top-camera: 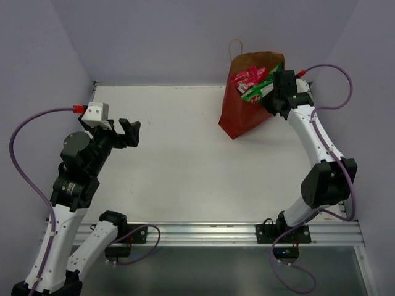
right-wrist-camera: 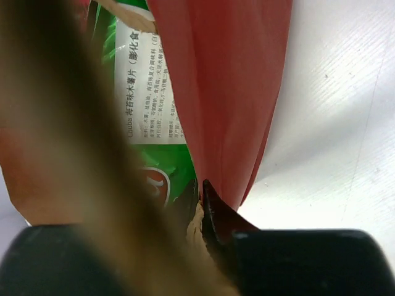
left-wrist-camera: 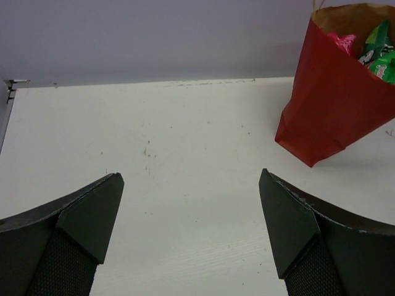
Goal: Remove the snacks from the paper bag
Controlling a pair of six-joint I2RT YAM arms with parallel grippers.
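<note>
– Black left gripper hangs over the left side of the white table, jaws spread wide, nothing between them
– touching anything?
– no, it hovers off the surface, fingertips pointing toward the middle of the table
– ok. where's the paper bag?
– far right of the table, close to the back wall. Reddish-brown outside, tan inside. It's tilted, with the mouth leaning toward the right arm. One twine handle sticks up at the back rim
– snacks?
– all in the bag, showing at the mouth: red candy bags on the left, green chip bag just right of them, against the bag's right wall
– right gripper?
– at the bag's mouth, on the right rim. In the wrist view one dark finger lies right against the green chip bag, with the red bag wall just beside it on the other side. The second finger is partly hidden behind a blurred tan strip close to the lens
– closed on the packet?
– cannot tell. The gap looks narrow, but whether it pinches the packet, the paper rim or both doesn't show
</note>
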